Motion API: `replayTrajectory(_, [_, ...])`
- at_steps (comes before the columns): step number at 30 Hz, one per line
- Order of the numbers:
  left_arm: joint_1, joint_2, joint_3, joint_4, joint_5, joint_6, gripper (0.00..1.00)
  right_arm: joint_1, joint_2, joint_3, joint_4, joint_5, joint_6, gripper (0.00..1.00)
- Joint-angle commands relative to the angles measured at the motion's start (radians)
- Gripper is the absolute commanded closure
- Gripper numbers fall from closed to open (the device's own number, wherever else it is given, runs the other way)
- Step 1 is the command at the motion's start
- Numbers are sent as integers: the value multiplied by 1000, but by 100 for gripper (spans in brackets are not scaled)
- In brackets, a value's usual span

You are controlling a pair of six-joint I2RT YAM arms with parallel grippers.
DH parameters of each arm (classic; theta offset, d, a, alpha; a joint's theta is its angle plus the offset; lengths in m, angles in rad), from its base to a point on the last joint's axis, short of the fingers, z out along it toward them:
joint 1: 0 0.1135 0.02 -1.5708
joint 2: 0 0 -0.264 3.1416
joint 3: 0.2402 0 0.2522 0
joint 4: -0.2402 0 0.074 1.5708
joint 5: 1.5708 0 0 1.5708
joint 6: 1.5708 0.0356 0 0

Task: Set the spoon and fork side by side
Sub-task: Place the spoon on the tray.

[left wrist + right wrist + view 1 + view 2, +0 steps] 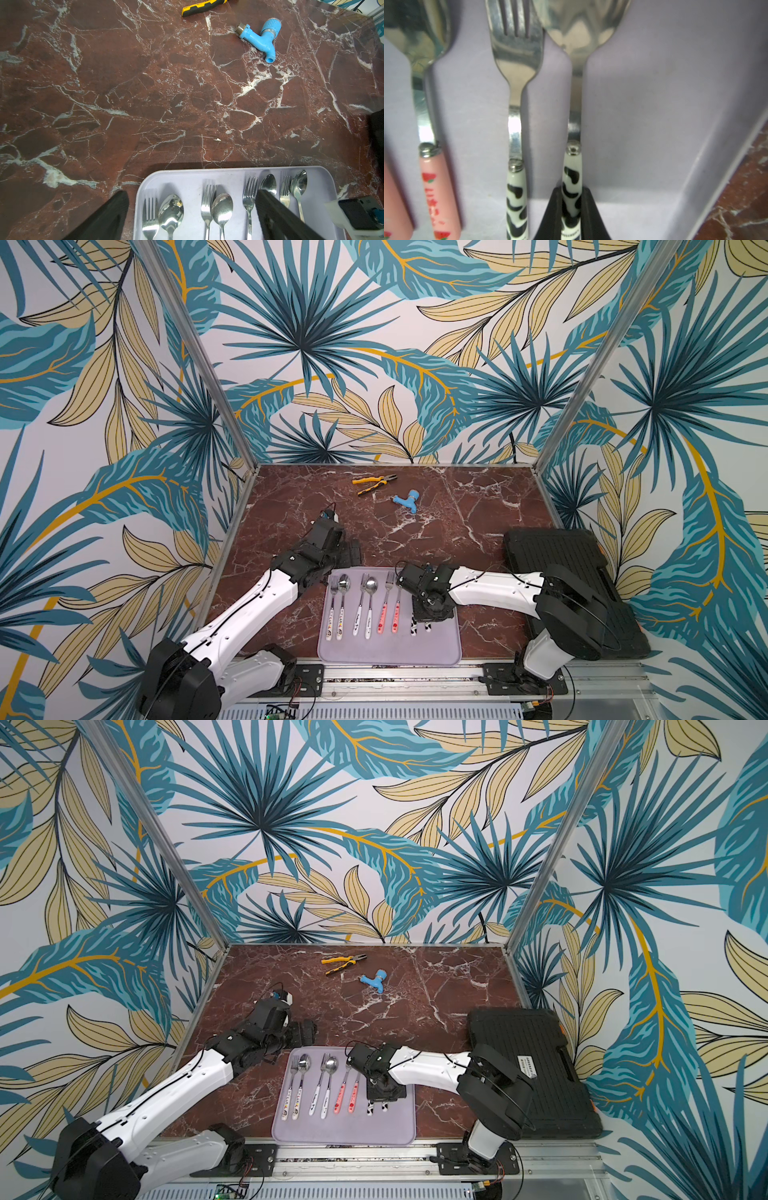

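Your right fingers are clamped on the cow-print handle of the spoon. They hold it parallel to and just beside the matching fork, towards the right edge of the tray, probably so the pair lines up like its neighbours. Whether it rests on the tray is unclear. Your left fingers stand wide apart and empty by the tray's far left corner, likely just keeping clear. Count four forks and four spoons in four pairs, and farther back on the counter one pliers and one tap; one case is to the right of the tray.
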Motion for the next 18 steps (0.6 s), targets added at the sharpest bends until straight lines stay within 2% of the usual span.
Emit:
replayTrajectory(1, [7,-12,-20,5,-4,17,0,9,-11,-50,14,-26,50,97])
replayTrajectory(18, [7,-16,-18,-1,-4,17,0,26,-40,-50,-12,-26,47,88])
